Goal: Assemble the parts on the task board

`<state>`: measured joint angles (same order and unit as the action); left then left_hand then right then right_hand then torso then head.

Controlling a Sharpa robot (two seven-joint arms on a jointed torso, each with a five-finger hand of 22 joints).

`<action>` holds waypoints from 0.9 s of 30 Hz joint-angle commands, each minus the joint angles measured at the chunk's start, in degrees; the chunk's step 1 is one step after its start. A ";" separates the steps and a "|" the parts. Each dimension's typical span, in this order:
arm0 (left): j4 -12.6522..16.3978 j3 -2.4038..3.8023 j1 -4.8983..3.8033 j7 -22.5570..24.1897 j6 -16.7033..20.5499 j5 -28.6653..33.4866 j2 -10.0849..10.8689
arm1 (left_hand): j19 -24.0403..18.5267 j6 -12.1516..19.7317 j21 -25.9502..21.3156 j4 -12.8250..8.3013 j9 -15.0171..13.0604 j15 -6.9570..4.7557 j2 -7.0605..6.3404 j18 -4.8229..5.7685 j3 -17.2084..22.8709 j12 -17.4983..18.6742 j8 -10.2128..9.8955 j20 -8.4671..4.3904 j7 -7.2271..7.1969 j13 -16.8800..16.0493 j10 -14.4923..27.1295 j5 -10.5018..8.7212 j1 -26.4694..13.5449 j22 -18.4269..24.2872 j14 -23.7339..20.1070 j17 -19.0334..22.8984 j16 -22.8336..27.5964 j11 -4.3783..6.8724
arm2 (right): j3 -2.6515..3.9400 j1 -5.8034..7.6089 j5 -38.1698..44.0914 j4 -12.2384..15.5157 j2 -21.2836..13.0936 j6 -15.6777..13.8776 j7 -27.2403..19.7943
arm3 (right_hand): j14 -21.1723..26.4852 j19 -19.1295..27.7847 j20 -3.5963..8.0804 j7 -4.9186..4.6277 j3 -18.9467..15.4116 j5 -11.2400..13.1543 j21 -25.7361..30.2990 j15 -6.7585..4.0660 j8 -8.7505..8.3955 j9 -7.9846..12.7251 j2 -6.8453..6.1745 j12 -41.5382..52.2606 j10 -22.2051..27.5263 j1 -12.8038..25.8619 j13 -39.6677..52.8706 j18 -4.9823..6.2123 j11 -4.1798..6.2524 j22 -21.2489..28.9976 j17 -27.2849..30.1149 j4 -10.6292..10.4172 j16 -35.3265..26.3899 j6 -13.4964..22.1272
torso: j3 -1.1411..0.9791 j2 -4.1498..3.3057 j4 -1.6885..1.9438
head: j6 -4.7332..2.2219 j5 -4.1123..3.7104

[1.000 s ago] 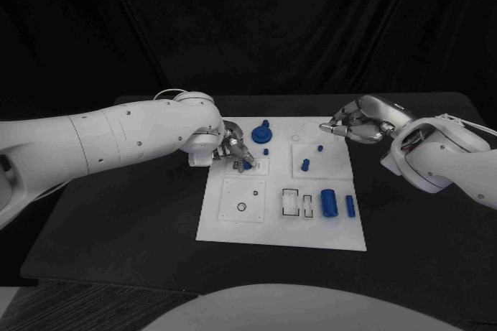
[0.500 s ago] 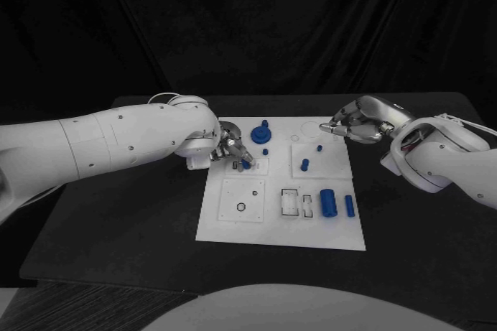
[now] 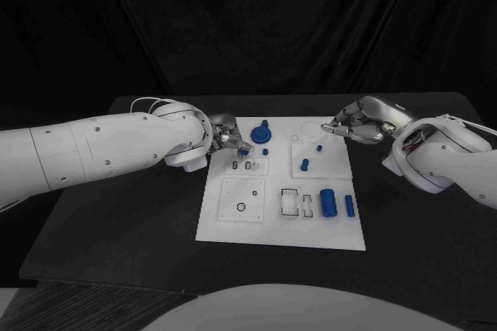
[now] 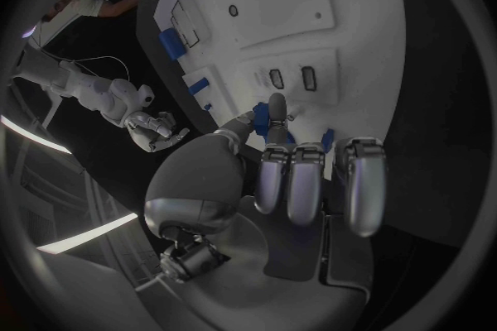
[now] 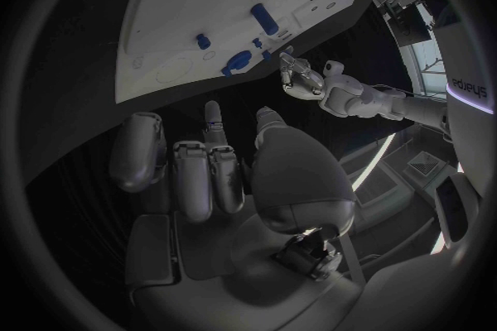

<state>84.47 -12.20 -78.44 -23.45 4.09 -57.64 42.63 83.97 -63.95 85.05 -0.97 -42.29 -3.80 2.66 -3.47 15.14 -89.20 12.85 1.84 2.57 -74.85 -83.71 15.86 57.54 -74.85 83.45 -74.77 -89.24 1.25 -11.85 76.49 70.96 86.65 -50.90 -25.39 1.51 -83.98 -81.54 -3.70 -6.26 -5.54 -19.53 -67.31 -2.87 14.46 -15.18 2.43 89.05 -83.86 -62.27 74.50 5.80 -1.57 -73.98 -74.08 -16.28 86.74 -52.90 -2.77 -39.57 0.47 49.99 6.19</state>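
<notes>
Table (image 3: 124, 223), black and broad, carries the white task board (image 3: 259, 230), which lies between the two hands and reaches from them back toward the robot. On the board's half nearer the robot than either hand lie two loose blue cylinders, the large cylinder (image 3: 328, 202) and, just beside it, the slim cylinder (image 3: 350, 206), next to a row of outlined rectangular slots. Between the hands, at the far end, stands the round blue knob (image 3: 262, 134), with a short peg (image 3: 307, 164) and smaller blue pegs standing toward the right hand. The left hand (image 3: 230, 146) hovers over the board's far left part, just beside the knob; in the left wrist view its thumb and a finger pinch a small blue part (image 4: 277, 131) while the other fingers (image 4: 307, 182) curl in a row beside it. The right hand (image 3: 358, 124) hangs off the board's far right corner, fingers curled in, holding nothing that I can see. These parts look like hard, light plastic, stiff and probably a little slippery, so the small one is best held across its sides, leaving the lower end free to enter a hole; a tilted entry could jam it
</notes>
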 commanded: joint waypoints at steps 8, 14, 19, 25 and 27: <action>1.93 0.00 0.94 3.58 6.27 -5.34 1.60 | 0.98 1.57 -0.54 1.17 -1.78 -1.09 -0.74 1.51 3.08 -0.80 -0.75 -0.22 -0.66 -15.15 -6.29 0.79 0.20 -9.17 6.55 -15.23 -0.76 0.80 | 0.04 -0.30 0.05 0.08 0.01 0.14 0.83 | -4.60 0.64 -0.21 0.12 -1.85 -1.06 1.41 0.60 -0.94 0.29 0.89 0.95 -6.14 -0.18 15.50 -0.72 -0.11 -9.07 -10.51 -0.27 -0.72 0.74 | -0.06 0.03 0.04 | 0.01 0.04; 1.58 -0.01 2.16 2.69 5.47 -5.61 1.44 | 0.92 1.80 -0.64 2.35 -1.86 -1.02 -0.85 1.49 2.67 -0.80 -0.85 -0.17 -0.55 -15.15 -6.29 0.13 -0.36 -9.14 6.55 -15.23 -0.76 0.71 | 0.04 -0.43 0.05 0.10 0.01 0.13 0.78 | -4.56 0.69 -0.22 0.11 -1.87 -1.10 1.54 0.62 -0.94 0.29 0.91 0.95 -6.14 -0.27 15.50 -0.70 -0.12 -9.03 -10.39 -0.26 -0.81 0.74 | -0.02 -0.01 0.08 | 0.01 0.08; 1.38 -0.01 3.09 2.28 5.33 -5.69 1.19 | 0.93 1.82 -0.66 3.02 -1.90 -0.99 -0.95 1.49 2.39 -0.80 -0.87 -0.15 -0.51 -15.15 -6.29 -0.25 -0.62 -9.16 6.55 -15.23 -0.76 0.67 | 0.04 -0.47 0.05 0.20 -0.15 0.06 0.77 | -4.55 0.71 -0.23 0.11 -1.89 -1.12 1.57 0.63 -0.95 0.28 0.91 0.95 -6.14 -0.33 15.50 -0.70 -0.12 -9.02 -10.37 -0.26 -0.83 0.75 | -0.05 0.02 0.06 | 0.01 -0.05; 1.31 -0.01 3.81 2.28 5.37 -5.72 0.94 | 0.90 1.82 -0.71 3.63 -1.94 -0.98 -1.01 1.48 2.14 -0.80 -0.89 -0.12 -0.48 -15.15 -6.29 -0.59 -0.84 -9.14 6.55 -15.23 -0.76 0.65 | 0.04 -0.49 0.05 0.24 -0.24 0.01 0.80 | -4.53 0.76 -0.24 0.10 -1.92 -1.16 1.69 0.64 -0.96 0.28 0.91 0.95 -6.14 -0.43 15.50 -0.68 -0.13 -8.99 -10.33 -0.25 -0.86 0.75 | -0.08 0.01 0.05 | 0.01 -0.08; 1.29 -0.01 3.93 2.22 5.25 -5.72 0.85 | 0.90 1.81 -0.73 3.79 -1.95 -0.97 -1.02 1.47 2.07 -0.80 -0.89 -0.12 -0.48 -15.15 -6.29 -0.67 -0.90 -9.14 6.55 -15.23 -0.76 0.64 | 0.04 -0.50 0.05 0.21 -0.20 0.01 0.79 | -4.53 0.76 -0.24 0.10 -1.92 -1.16 1.69 0.64 -0.96 0.28 0.91 0.95 -6.14 -0.43 15.50 -0.68 -0.13 -8.99 -10.33 -0.25 -0.86 0.75 | -0.06 0.00 0.08 | 0.01 -0.05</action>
<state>85.74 -12.26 -74.62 -21.61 8.95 -62.95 43.64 83.97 -63.31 85.05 1.98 -42.78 -3.80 2.54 -3.47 16.46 -89.20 12.84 1.84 2.58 -74.85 -83.71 15.80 57.41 -74.85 83.45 -74.77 -89.24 1.24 -11.85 76.15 70.95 86.74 -51.05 -25.37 1.53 -84.47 -81.25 -3.98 -6.26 -5.54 -19.53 -66.67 -2.37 14.46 -15.18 2.43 89.05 -83.86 -62.28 74.50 5.80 -1.58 -73.98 -74.08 -16.28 86.74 -52.90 -2.85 -39.55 0.53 49.99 6.10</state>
